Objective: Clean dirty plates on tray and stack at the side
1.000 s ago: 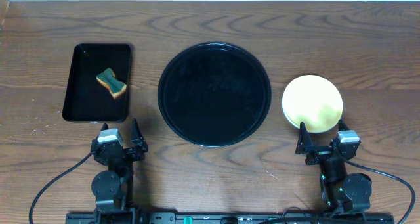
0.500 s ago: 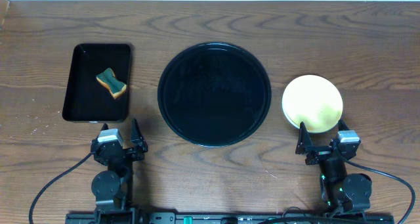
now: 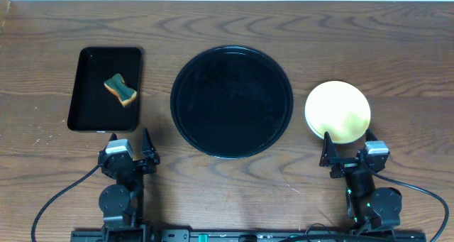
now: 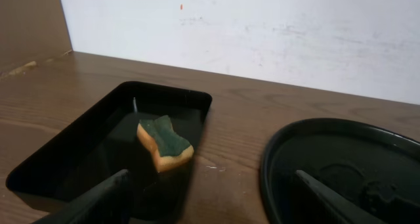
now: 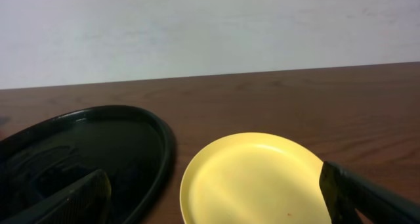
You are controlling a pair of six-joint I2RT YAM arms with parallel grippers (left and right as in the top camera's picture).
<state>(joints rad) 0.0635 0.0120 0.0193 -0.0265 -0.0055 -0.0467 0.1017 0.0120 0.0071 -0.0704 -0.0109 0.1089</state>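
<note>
The round black tray [image 3: 231,101] lies mid-table with nothing on it. To its right, on the wood, rests a pale yellow plate [image 3: 338,111]; its face looks clean, and a paler rim peeks out under its left edge. My right gripper [image 3: 347,144] stands open just in front of that plate, and in the right wrist view the plate [image 5: 256,175] fills the space between the fingers of the right gripper [image 5: 213,184], with the tray [image 5: 85,145] to the left. At the front left, my left gripper [image 3: 130,138] is open and holds nothing.
A rectangular black tray [image 3: 92,107] at the left holds a green-and-yellow sponge [image 3: 120,89]. In the left wrist view the sponge [image 4: 164,144] sits ahead of my left gripper [image 4: 211,184], and the round tray's rim [image 4: 275,152] is on the right. A white wall runs along the far edge.
</note>
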